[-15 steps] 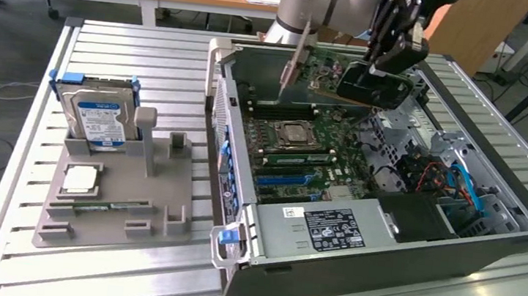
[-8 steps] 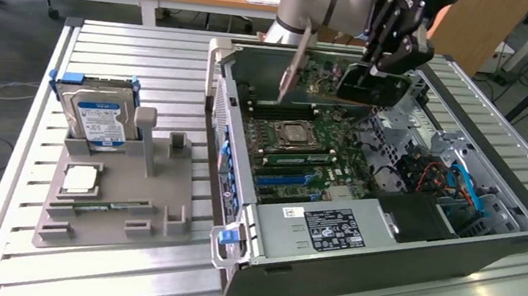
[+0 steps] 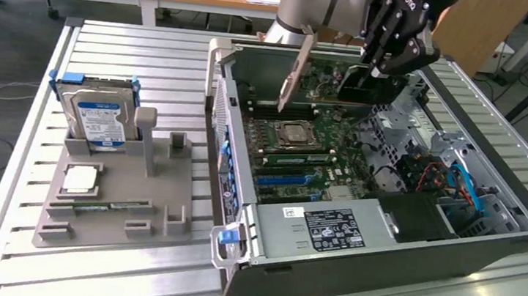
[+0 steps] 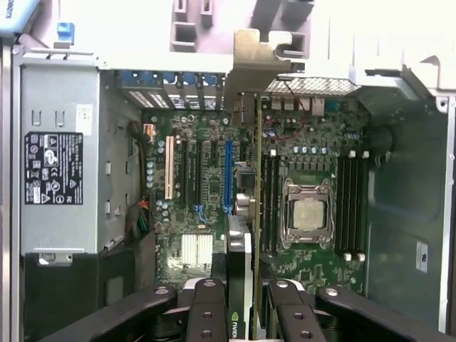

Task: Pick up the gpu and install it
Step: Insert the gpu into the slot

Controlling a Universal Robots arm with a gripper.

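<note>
My gripper [image 3: 389, 65] is shut on the gpu [image 3: 361, 86], a thin card with a black face and a silver end bracket [image 3: 297, 67]. It hangs upright over the far part of the open computer case [image 3: 489, 249], above the green motherboard [image 3: 308, 152]. In the wrist view the gpu [image 4: 244, 235] shows edge-on between my two black fingers [image 4: 206, 310], its bracket [image 4: 253, 60] at the case's slotted wall. The card lies along the expansion slots beside a blue slot [image 4: 228, 178]. I cannot tell whether its edge touches a slot.
A grey fixture [image 3: 116, 206] on the exterior view's left holds a hard drive [image 3: 100, 117] in a blue frame, a processor chip [image 3: 79, 179] and a memory stick [image 3: 91, 206]. Inside the case are the power supply [image 3: 329, 228], processor socket [image 3: 295, 133] and cables [image 3: 456, 187].
</note>
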